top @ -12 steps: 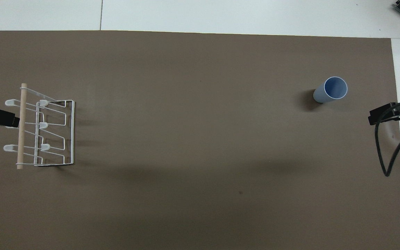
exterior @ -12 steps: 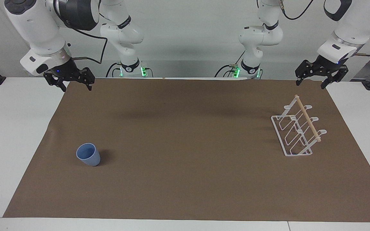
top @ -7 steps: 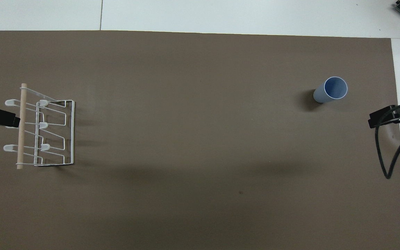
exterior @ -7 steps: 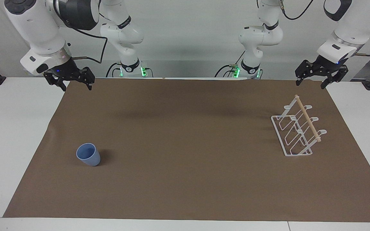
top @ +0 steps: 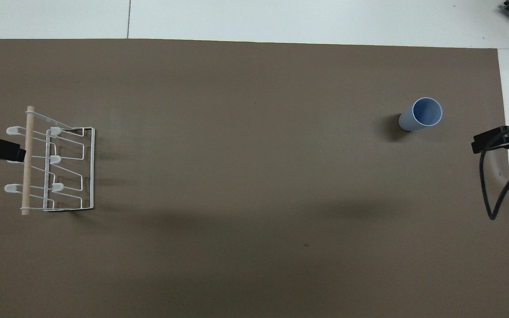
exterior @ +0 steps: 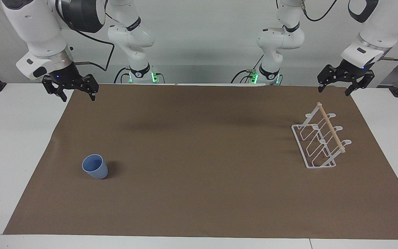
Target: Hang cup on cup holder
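Counting cups: one cup (exterior: 95, 166), upright on the brown mat (exterior: 199, 193), toward the right arm's end.
Cup holders: one cup holder (exterior: 321, 140), toward the left arm's end, well apart from the cup.
Grippers: two; right gripper (exterior: 77, 97) and left gripper (exterior: 333, 91) both raised, fingers apart, holding nothing.

One camera sits high across the table, facing the robots and looking down at a slant, far enough back to take in both arms' bases and the whole brown mat (exterior: 199, 193); the other hangs above the robots' end, looking steeply down and forward, closer in; both share the mat, the cup (exterior: 95, 167) (top: 420, 114) and the rack (exterior: 320, 140) (top: 53, 165), half a turn apart.
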`<move>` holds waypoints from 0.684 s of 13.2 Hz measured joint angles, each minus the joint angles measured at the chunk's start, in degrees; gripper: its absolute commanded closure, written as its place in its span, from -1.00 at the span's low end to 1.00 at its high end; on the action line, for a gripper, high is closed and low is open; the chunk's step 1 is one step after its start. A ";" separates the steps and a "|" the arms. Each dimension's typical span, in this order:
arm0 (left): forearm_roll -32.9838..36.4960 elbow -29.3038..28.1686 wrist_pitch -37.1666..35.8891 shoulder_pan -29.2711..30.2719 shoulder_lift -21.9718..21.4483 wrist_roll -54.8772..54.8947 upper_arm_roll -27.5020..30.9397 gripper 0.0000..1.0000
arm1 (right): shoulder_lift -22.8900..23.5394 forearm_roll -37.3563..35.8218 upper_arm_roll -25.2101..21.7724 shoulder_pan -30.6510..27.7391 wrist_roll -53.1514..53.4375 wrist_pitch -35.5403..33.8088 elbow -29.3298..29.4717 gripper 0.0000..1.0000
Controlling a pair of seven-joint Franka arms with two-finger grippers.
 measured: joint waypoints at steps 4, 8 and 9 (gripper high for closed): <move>0.00 0.00 0.03 -0.01 0.00 0.01 -0.09 -1.00 | -0.13 0.00 0.18 0.16 0.00 5.54 -2.19 -1.00; 0.00 0.00 0.05 -0.03 0.00 0.01 -0.19 -1.00 | -1.05 0.06 0.53 1.09 0.00 22.82 -13.95 -1.00; 0.00 0.00 0.05 -0.04 0.00 0.01 -0.19 -1.00 | -0.71 0.32 0.57 1.13 0.00 25.86 -16.58 -1.00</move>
